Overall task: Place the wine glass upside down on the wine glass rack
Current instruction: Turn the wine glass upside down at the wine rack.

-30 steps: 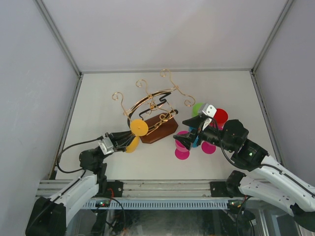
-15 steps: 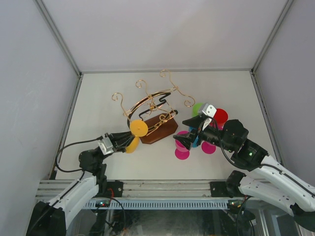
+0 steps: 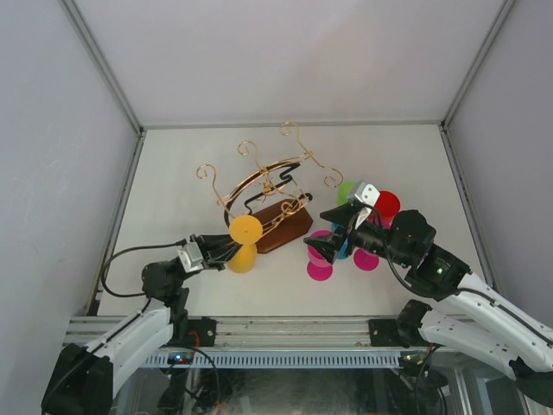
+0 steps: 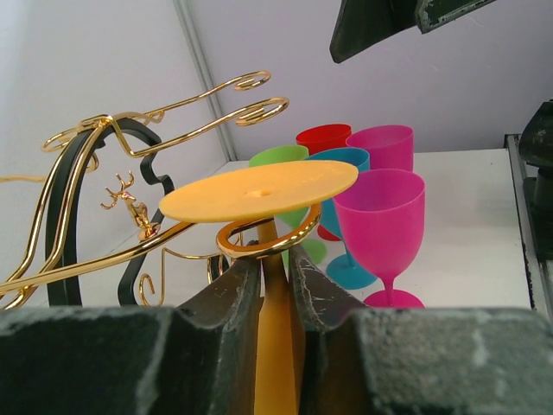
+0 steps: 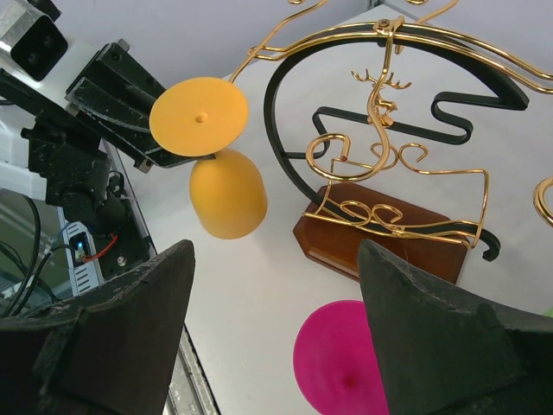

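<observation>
Rightward, a touch closer to the table's near edge, shifted the left gripper (image 4: 275, 270) and the yellow plastic wine glass (image 3: 245, 230), its stem pinched between the fingers. Inverted, foot uppermost, the glass hung just beside the near-left side of the gold wire rack (image 3: 278, 226) with its dark wooden base. A curl ringed the stem. The right gripper (image 3: 318, 231) hovered spread over a magenta plastic goblet (image 3: 320, 270).
</observation>
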Motion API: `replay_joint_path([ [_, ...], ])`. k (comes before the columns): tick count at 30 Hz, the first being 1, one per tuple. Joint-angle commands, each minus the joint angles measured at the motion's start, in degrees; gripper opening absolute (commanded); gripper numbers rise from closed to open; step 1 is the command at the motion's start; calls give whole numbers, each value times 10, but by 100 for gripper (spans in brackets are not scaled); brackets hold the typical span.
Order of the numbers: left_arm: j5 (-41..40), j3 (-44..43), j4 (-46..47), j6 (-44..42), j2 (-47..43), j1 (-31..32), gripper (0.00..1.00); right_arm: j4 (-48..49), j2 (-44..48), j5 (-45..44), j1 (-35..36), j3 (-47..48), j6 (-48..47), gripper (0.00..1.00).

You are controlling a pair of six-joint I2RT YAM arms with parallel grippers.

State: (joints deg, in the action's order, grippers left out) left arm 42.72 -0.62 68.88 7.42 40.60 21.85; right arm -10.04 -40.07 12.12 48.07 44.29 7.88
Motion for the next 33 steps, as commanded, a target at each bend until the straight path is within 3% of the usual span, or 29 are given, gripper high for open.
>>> replay_joint_path([
  [1,12,57,29,-4,-9,6,21,20,4,-1,-4,24,7,76],
  [7,11,62,29,0,-18,6,13,20,3,-1,-4,24,6,76],
  [14,5,69,29,7,-30,7,11,18,5,0,-4,24,6,76],
  [21,-52,106,24,19,-104,7,3,13,6,1,-4,24,4,76],
  [28,-82,112,-110,11,-229,7,0,13,4,3,-4,24,4,76],
  [33,-133,111,-175,0,-269,7,0,15,2,1,-5,24,4,76],
])
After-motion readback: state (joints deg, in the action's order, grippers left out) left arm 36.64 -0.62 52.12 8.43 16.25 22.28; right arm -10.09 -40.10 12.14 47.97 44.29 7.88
